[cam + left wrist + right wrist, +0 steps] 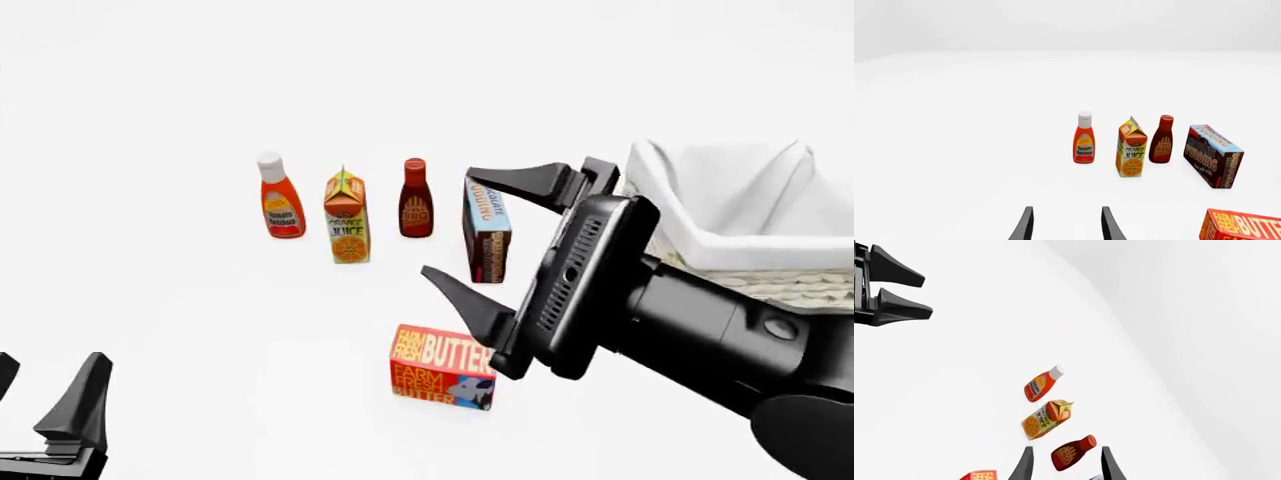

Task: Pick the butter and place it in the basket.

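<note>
On a white table (160, 300), our right gripper (487, 230) hangs with its two black fingers spread wide and nothing between them, poised above and just behind the butter (445, 366), which lies on the table surface near our side, well apart from the row of groceries beyond it. Our left gripper (47, 395) waits at the near left corner, its fingers likewise apart and empty. The basket (747, 215) sits at the far right, partly hidden by our right arm. We judge the butter a light, stiff carton with flat, smooth printed faces, likely to slip if pinched at a corner; we would close across its two long faces at mid-length, squarely. The pudding box (486, 228) stands nearest, behind the butter and clear of it.
</note>
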You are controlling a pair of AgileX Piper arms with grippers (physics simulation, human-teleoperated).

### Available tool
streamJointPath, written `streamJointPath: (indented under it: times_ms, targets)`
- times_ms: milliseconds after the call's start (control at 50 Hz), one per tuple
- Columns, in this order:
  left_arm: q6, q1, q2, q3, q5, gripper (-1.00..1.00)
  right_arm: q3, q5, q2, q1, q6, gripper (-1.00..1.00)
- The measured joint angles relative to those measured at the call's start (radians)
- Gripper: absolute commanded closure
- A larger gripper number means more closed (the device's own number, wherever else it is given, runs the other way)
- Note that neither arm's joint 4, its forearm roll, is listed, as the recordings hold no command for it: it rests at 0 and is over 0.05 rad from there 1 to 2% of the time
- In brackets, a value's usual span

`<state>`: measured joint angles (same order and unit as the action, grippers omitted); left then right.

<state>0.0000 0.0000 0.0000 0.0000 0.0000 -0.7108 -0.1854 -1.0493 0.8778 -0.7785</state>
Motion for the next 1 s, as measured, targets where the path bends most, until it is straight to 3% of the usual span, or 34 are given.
streamJointPath:
  times_ms: [620, 840, 1000]
  targets:
    - [0.0, 0.0, 0.0, 0.0, 0.0, -1.0, -0.173, 0.192, -0.19, -0.025, -0.1, -1.0]
    - [0.0, 0.0, 0.0, 0.0, 0.0, -1.0, -0.248, 0.292, -0.237, -0.053, -0.098, -1.0]
    - [0.0, 0.0, 0.0, 0.0, 0.0, -1.0, -0.388, 0.427, -0.323, -0.104, -0.039, -1.0]
